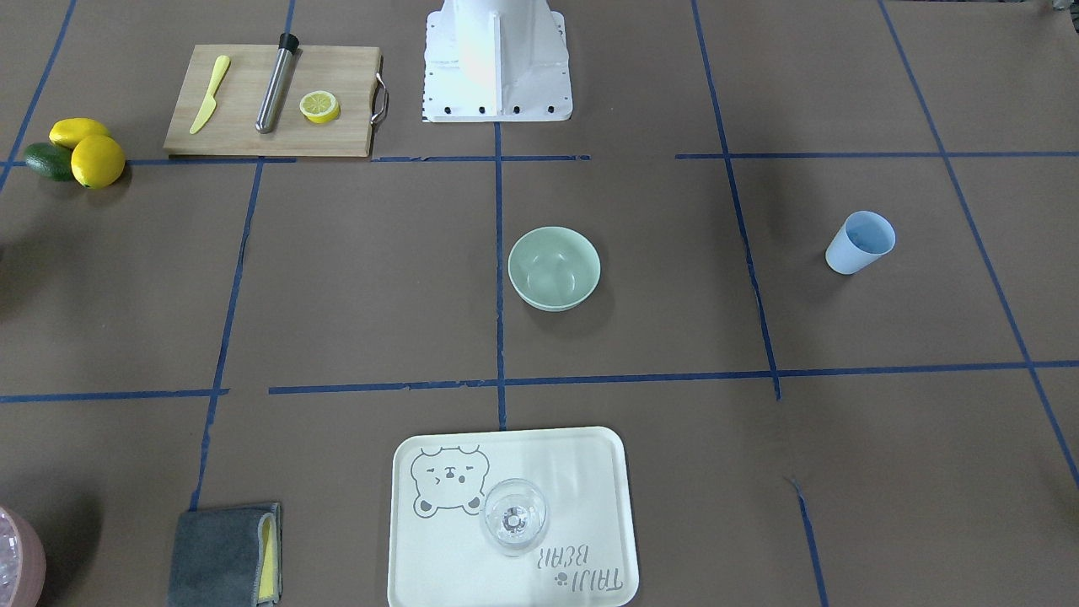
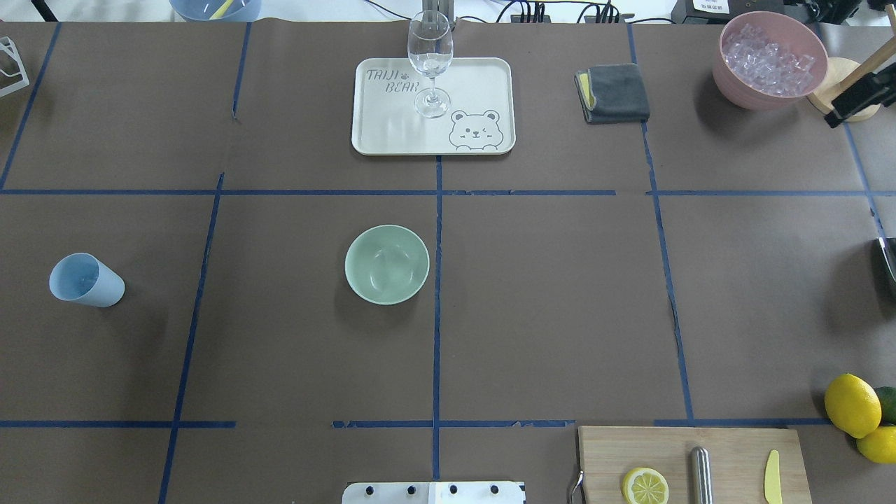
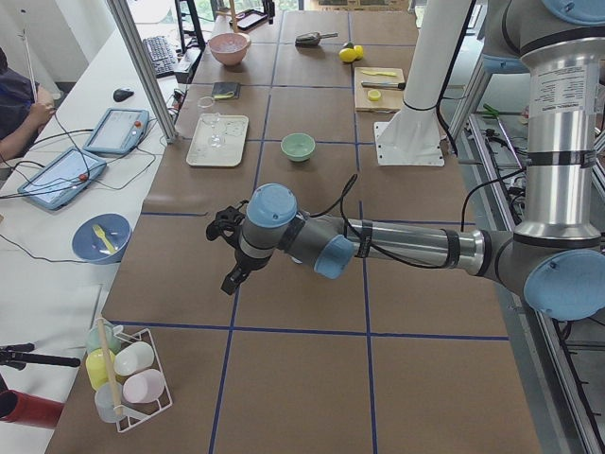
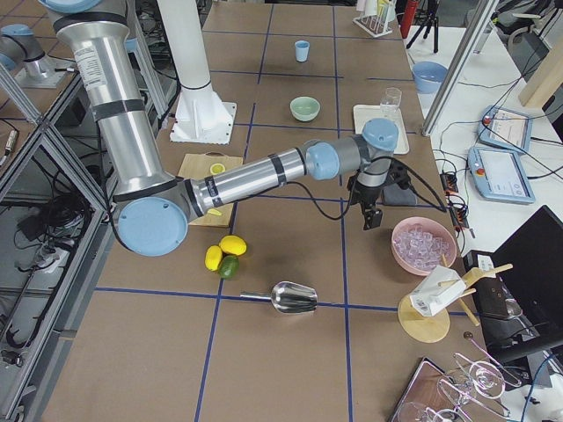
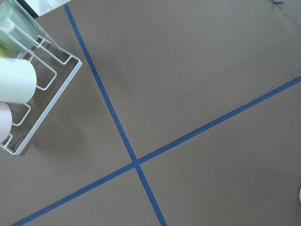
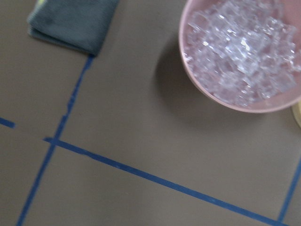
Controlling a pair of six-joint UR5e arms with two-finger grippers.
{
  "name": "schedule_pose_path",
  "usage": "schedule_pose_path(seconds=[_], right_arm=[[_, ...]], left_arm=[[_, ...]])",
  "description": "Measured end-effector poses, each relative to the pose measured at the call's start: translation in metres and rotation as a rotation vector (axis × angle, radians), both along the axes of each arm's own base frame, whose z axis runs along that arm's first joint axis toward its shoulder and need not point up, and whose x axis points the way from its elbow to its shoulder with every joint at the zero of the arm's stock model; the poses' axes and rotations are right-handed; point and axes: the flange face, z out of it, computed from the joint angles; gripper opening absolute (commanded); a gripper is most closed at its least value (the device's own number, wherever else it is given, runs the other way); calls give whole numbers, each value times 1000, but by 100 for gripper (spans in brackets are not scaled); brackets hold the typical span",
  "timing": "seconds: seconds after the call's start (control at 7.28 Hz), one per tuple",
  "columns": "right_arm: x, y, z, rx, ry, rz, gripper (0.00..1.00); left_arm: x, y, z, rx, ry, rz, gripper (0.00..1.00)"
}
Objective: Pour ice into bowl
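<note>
The mint-green bowl stands empty near the table's middle; it also shows in the overhead view. The ice is a heap of clear cubes in a pink container at the far right corner; the right wrist view looks down on it. My right gripper hangs above the table just beside the pink container. My left gripper hovers over bare table far from the bowl. Both grippers are open.
A blue cup stands at the left. A tray holds a wine glass. A grey cloth, a cutting board, lemons, a metal scoop and a wire cup rack are around.
</note>
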Motion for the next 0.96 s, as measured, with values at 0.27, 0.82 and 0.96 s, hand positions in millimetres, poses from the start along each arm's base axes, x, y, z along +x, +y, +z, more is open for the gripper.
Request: schedule_pose_path(seconds=[0.27,0.82,0.96], right_arm=[[60,57,83,-92,14,55,100],[88,124,149,-127,8,95,100],[88,128,154,-134,8,96,100]], left_arm=[[0,-12,-19,153,18,-14,100],[54,-4,-48,157,214,-153,100],[84,4,-50,151,265,-199,100]])
